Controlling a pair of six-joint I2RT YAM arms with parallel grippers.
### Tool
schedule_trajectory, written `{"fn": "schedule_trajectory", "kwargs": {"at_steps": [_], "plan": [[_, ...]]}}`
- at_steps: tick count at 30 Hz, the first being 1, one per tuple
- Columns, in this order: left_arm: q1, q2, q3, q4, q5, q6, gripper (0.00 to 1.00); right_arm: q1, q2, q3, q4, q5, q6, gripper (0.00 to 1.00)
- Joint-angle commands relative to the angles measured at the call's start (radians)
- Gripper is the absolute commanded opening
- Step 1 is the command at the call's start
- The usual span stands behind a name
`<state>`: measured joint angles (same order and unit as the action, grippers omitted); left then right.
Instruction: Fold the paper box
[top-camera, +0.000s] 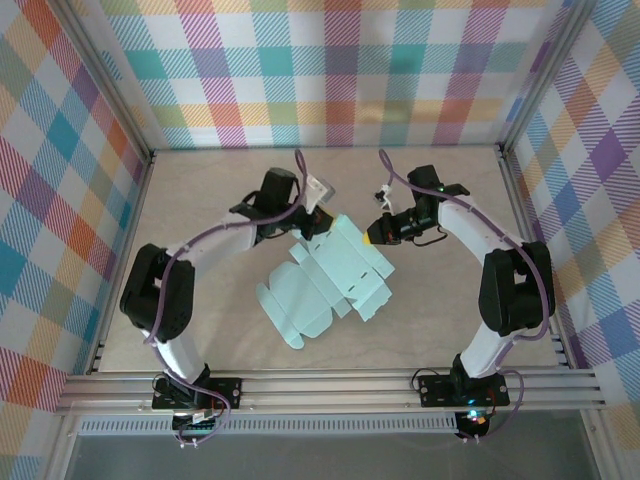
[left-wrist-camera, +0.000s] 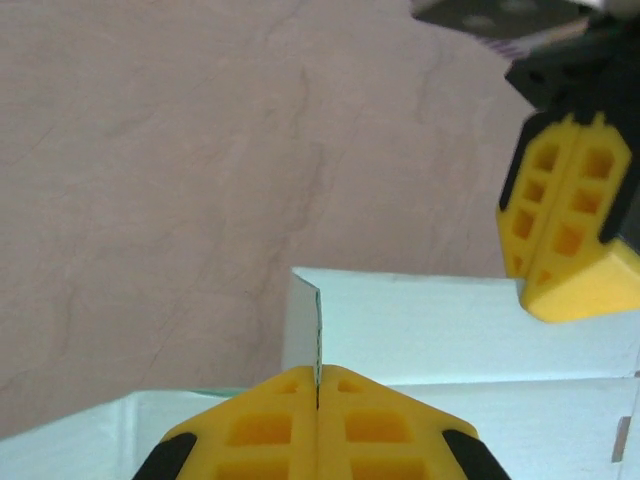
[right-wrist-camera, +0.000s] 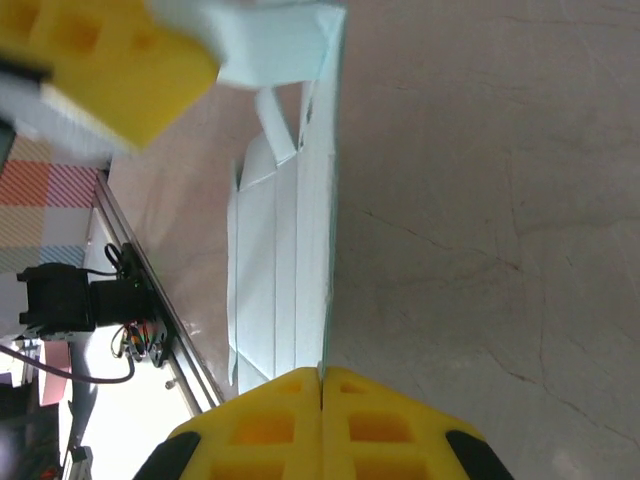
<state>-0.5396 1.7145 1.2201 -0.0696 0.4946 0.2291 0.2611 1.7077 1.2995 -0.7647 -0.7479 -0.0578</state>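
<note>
"On the bench (top-camera: 200, 200), midway between the two arms, the paper box (top-camera: 325, 285) lies as a flat mint sheet with its flaps and scalloped tabs spread. Who has hold of it?"

"Both. The left claw (left-wrist-camera: 318, 385) is pinched tight on a thin upright edge of card, its yellow pads meeting with only the sheet between them. The right claw (right-wrist-camera: 322, 378) is clamped the same way on the sheet's rim at the opposite side of the far end. The rest of the sheet rests on the wood."

"How does the card look to handle?"

"Light and thin, by my reading. It should be stiff enough along a panel to stand on edge, as the left wrist view shows, but ready to buckle or take a stray crease anywhere off the score lines. It is probably smooth too, so the loose end could skate across the bench when tugged."

"So where is the best place to grip?"

"On a straight panel edge close to a fold line, where the card hinges cleanly. The scalloped tabs and narrow flaps look likely to bend or tear. From above I cannot be sure whether the far panel is already creased or merely lifted."
</note>
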Motion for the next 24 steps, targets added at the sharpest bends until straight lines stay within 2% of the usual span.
{"fn": "schedule_trajectory", "kwargs": {"at_steps": [1,4,9,12,15,19,24], "plan": [[-0.103,-0.082,-0.097,0.157,-0.291,0.012,0.00,-0.004,-0.030,0.020,0.043,-0.007,0.094,0.00],[-0.197,-0.104,-0.166,0.274,-0.454,0.084,0.00,-0.005,-0.046,0.006,0.077,-0.034,0.134,0.00],[-0.351,-0.040,-0.153,0.354,-0.819,0.157,0.00,-0.005,-0.039,0.007,0.095,-0.051,0.159,0.00],[-0.423,0.040,-0.087,0.341,-0.967,0.213,0.00,-0.005,-0.036,0.004,0.108,-0.056,0.167,0.00],[-0.471,0.113,-0.033,0.342,-1.063,0.255,0.00,-0.005,-0.033,-0.002,0.110,-0.057,0.163,0.00],[-0.471,0.128,-0.011,0.312,-1.034,0.206,0.00,-0.005,-0.037,-0.006,0.102,-0.047,0.149,0.00],[-0.395,0.035,-0.049,0.251,-0.789,0.076,0.00,-0.004,-0.045,-0.008,0.093,-0.036,0.124,0.00]]}}
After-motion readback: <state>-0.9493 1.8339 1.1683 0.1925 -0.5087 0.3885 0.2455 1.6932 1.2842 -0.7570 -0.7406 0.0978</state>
